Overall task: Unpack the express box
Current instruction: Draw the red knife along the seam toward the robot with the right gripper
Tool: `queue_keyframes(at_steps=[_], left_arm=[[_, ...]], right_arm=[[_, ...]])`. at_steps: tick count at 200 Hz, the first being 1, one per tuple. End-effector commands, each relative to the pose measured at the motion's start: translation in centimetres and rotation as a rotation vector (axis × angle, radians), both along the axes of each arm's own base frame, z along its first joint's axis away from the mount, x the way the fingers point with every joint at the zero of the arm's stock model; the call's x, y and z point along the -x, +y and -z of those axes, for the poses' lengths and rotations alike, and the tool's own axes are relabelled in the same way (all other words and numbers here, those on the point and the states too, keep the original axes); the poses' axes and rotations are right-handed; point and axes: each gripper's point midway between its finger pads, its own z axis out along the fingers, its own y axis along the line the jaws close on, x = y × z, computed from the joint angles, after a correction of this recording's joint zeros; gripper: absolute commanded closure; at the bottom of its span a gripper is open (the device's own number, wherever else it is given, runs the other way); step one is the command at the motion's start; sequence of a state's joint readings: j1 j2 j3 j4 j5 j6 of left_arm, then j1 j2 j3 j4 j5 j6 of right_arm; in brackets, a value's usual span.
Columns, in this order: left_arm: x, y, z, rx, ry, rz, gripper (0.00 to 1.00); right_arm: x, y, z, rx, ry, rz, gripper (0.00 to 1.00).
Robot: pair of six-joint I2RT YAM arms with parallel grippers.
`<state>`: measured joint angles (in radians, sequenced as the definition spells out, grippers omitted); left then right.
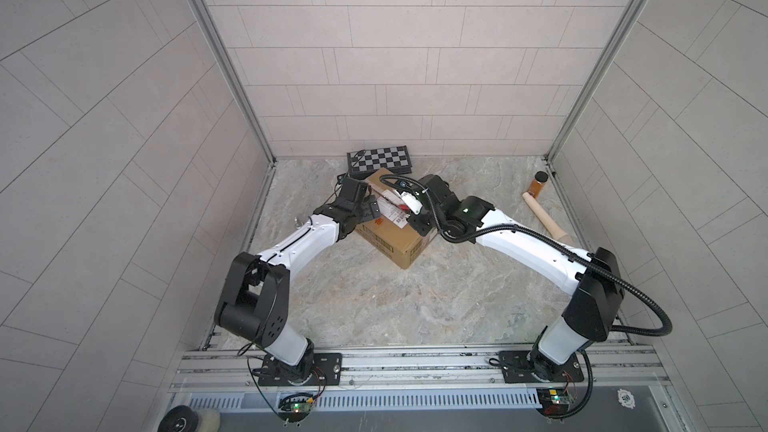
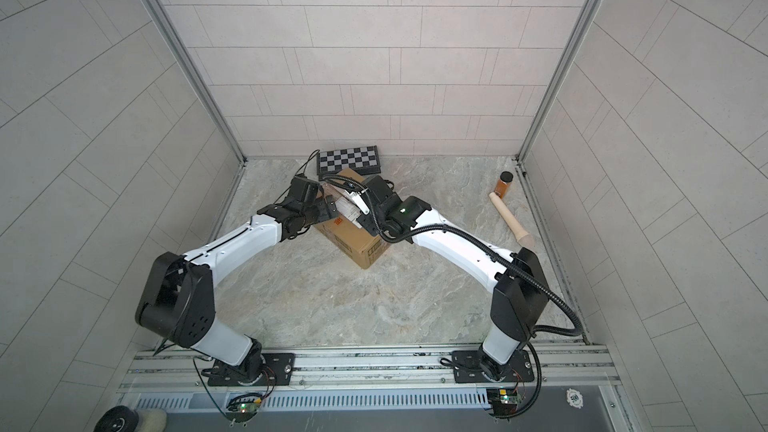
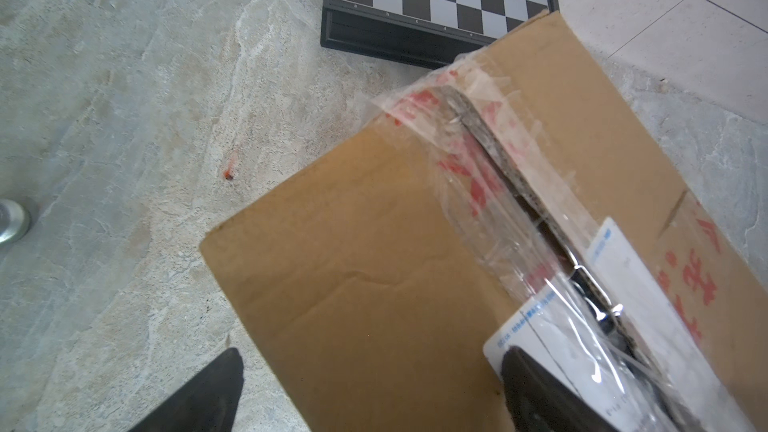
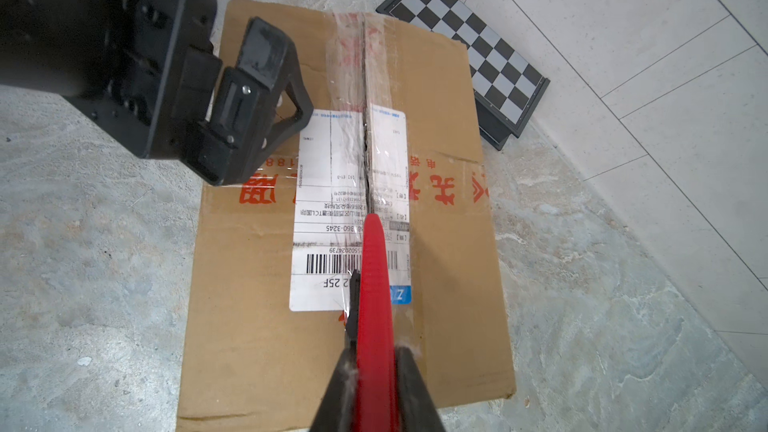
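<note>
Tape-cutting: right gripper clamps red cutter, perhaps, on express box seam; wide left gripper should next lift flap.

Worktop, veined grey stone. Bearing: express box (centre, toward the back); checkered board case behind it, by the wall; brown jar just beside wooden rod, far right.
</note>
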<state>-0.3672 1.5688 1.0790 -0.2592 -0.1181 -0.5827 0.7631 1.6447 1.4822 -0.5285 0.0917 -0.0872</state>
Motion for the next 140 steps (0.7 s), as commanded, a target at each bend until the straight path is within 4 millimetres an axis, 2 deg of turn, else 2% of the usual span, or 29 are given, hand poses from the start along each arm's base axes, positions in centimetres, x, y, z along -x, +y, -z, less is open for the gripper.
queue_keyframes(at_steps=[1, 86, 116, 140], left_arm=[[1.8, 2.0, 2.7, -0.097, 0.097, -0.027, 0.00], [2.0, 1.7, 3.0, -0.070, 0.091, -0.018, 0.00], [2.1, 1.6, 3.6, -0.065, 0.102, -0.020, 0.00], [2.1, 1.7, 3.9, -0.071, 0.109, -0.020, 0.00]], right_arm=[[0.3, -2.1, -0.8, 0.051, -0.024, 0.041, 1.00], [-0.9, 0.1, 0.6, 0.004, 0.003, 0.024, 1.00], [-0.9, -0.2, 0.9, 0.023, 0.006, 0.027, 1.00], [-0.6, -1.4, 0.6, 0.049, -0.004, 0.052, 1.00]])
